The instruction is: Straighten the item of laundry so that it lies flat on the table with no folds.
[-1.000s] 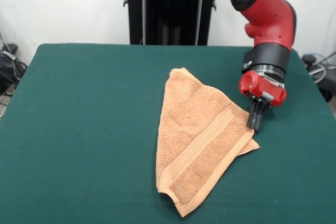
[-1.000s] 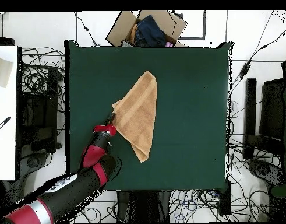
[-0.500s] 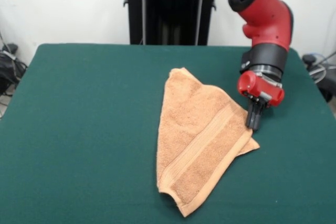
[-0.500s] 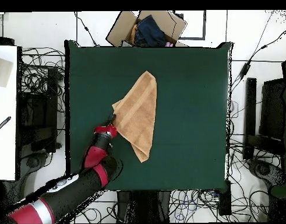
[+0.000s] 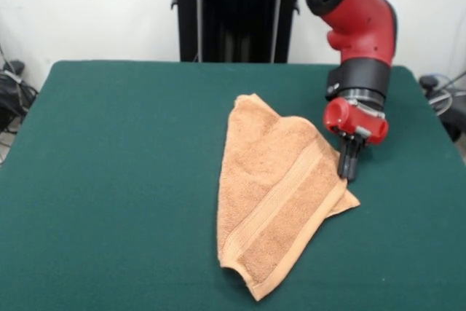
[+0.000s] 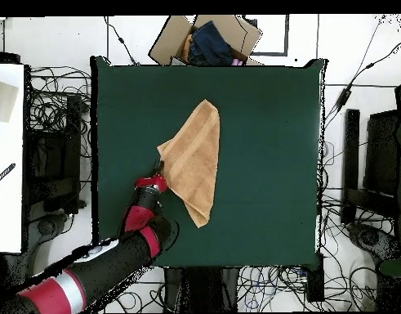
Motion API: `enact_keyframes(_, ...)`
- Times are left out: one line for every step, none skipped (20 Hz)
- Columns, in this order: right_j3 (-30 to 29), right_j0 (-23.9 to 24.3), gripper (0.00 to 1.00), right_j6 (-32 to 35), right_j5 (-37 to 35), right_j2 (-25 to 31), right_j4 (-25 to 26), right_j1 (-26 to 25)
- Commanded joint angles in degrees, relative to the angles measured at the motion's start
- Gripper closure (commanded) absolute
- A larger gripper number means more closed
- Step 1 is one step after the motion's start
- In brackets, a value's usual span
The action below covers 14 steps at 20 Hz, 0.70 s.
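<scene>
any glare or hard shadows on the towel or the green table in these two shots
Front view: even light, no glare on the table; the towel shows only soft shading along its folded edge, and its weave reads clearly. The gripper throws a faint shadow beside it. Overhead view: flat light, the towel has no visible shadow and the felt looks uniform.

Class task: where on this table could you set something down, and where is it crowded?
Bare felt of the table lies between its left edge and the towel in the front view. It is crowded where the gripper meets the towel's corner.
</scene>
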<state>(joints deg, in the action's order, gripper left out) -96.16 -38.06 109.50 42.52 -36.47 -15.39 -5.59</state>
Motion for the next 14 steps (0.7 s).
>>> enact_keyframes(-3.3, 5.2, 1.0, 10.3, -3.0, 11.0, 10.1, -0.5)
enact_keyframes(-3.3, 6.2, 1.0, 10.3, -2.7, 11.2, 12.2, 0.1)
enact_keyframes(-3.3, 7.1, 1.0, 10.1, -2.4, 11.3, 14.2, 0.5)
enact_keyframes(-3.3, 7.7, 1.0, 10.1, -2.1, 11.4, 15.4, 0.8)
enact_keyframes(-3.3, 8.6, 1.0, 10.1, -1.9, 11.7, 17.2, 1.3)
enact_keyframes(-3.2, 9.3, 1.0, 10.1, -1.7, 11.9, 18.6, 1.6)
enact_keyframes(-3.1, 9.9, 1.0, 10.1, -1.3, 12.1, 19.9, 1.9)
enact_keyframes(-3.0, 10.5, 1.0, 10.2, -0.7, 12.1, 21.2, 2.0)
enact_keyframes(-2.8, 11.1, 1.0, 10.1, -0.8, 12.3, 22.3, 2.3)
enact_keyframes(-2.7, 11.3, 1.0, 9.9, -0.4, 12.2, 23.0, 2.3)
enact_keyframes(-2.7, 11.6, 1.0, 9.9, -0.2, 12.3, 23.4, 2.4)
enact_keyframes(-2.6, 12.0, 1.0, 9.9, -0.2, 12.6, 24.0, 2.5)
enact_keyframes(-2.5, 12.4, 1.0, 9.9, 0.4, 12.7, 24.4, 2.5)
enact_keyframes(-2.6, 12.8, 1.0, 9.9, 0.8, 12.9, 25.0, 2.7)
